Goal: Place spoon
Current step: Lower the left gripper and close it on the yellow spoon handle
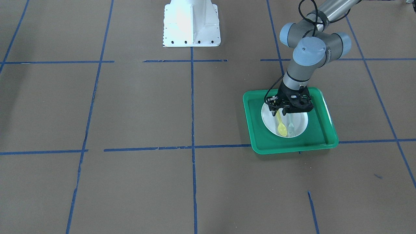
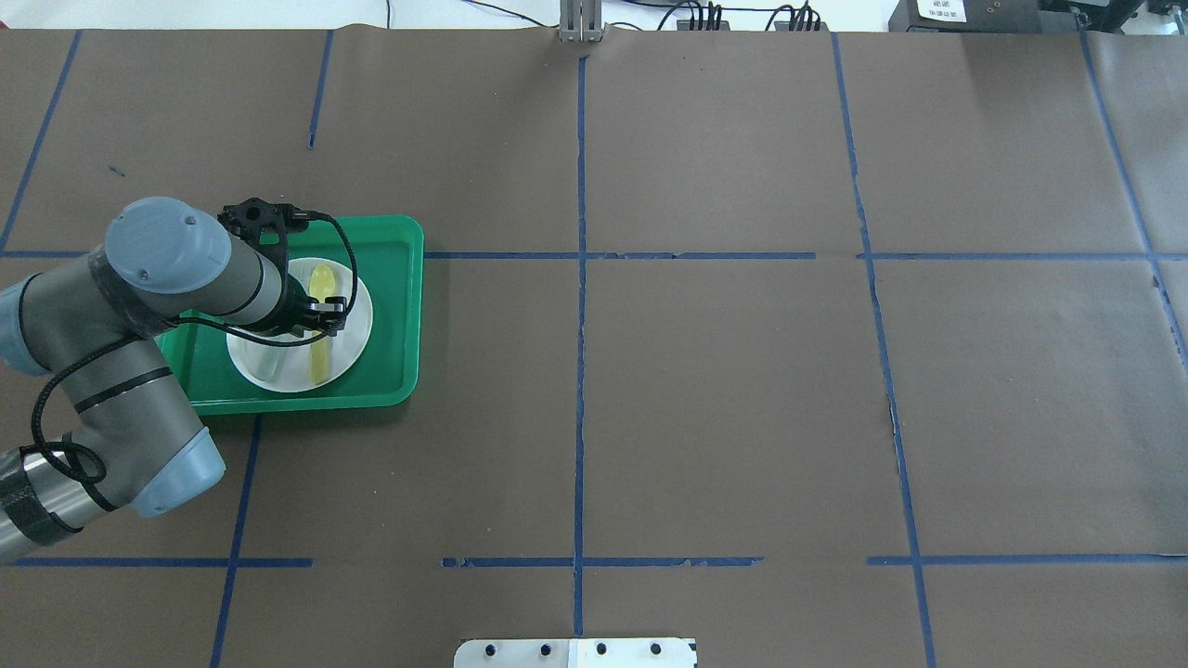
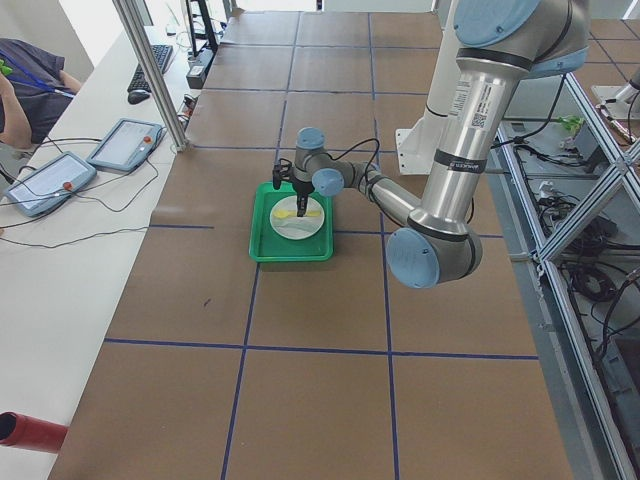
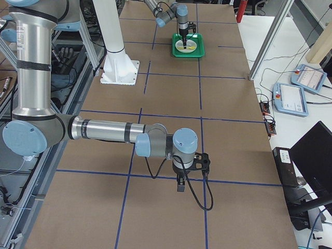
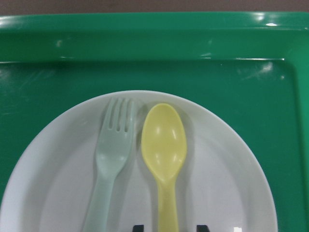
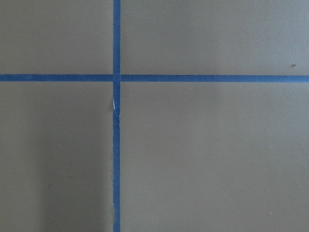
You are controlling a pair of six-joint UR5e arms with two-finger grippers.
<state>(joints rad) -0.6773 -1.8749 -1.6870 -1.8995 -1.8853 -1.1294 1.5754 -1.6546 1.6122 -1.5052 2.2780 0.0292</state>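
The pale-yellow spoon [image 5: 164, 145] lies flat on the white plate [image 5: 227, 183], right beside the grey-green fork [image 5: 113, 150], both inside the green tray [image 5: 145, 72]. My left gripper [image 1: 280, 112] hangs low over the spoon's handle end, pointing down. In the left wrist view its two fingertips [image 5: 137, 226] stand on either side of the handle with a gap to it, so it is open. The spoon [image 2: 320, 278], plate [image 2: 357, 315] and tray [image 2: 399, 306] also show in the overhead view. My right gripper [image 4: 180, 182] hovers over bare table far from the tray; I cannot tell its state.
The tray [image 1: 321, 136] sits at the table's left end from the robot's side. The white robot base [image 1: 191, 24] stands at mid table edge. Blue tape lines [image 6: 116, 145] cross the brown table cover. Tablets [image 3: 125, 143] lie on a side bench.
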